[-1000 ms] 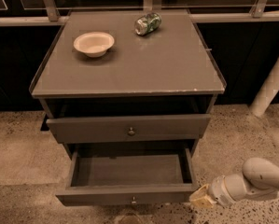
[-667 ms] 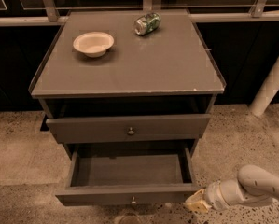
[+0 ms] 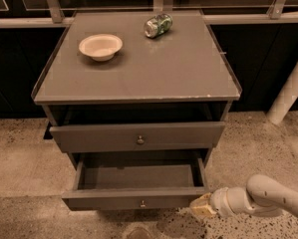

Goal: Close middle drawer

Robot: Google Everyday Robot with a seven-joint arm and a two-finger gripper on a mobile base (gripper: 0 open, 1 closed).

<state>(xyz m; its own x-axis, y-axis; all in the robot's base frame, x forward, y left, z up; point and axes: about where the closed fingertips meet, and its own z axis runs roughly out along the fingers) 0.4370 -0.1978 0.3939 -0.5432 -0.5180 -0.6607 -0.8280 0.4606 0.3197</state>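
Since the last frame my tan-tipped hand [image 3: 202,206] has edged left and a little down. It now sits just beside the right end of the grey wooden middle drawer [image 3: 103,199], touching its front or nearly so; I can't say which. The drawer itself has gone in a little. It stands pulled well out, forward of the front edge of the flat grey tabletop [image 3: 153,68], with its small round metal knob [image 3: 143,203] facing me. The hand is below and forward of the tabletop's front right corner, on the end of the white jointed arm [image 3: 268,199]. Whether the hand is wide or narrow I cannot tell.

To do this well, I reckon I should slide the hand along the front toward the knob before pushing, since a shove at the right end would likely skew the drawer and jam it. Then I'd press flat and straight back toward the rear edge, steadily, until the front sits flush.

The middle drawer shows a bare floor, with nothing in it that I can see. The shallower grey upper drawer [image 3: 98,137] is ajar, its inside too dark to read. The shallow cream round bowl [image 3: 100,47] toward the back left corner looks empty. A green metal can [image 3: 158,25] lies on its side at the back edge.
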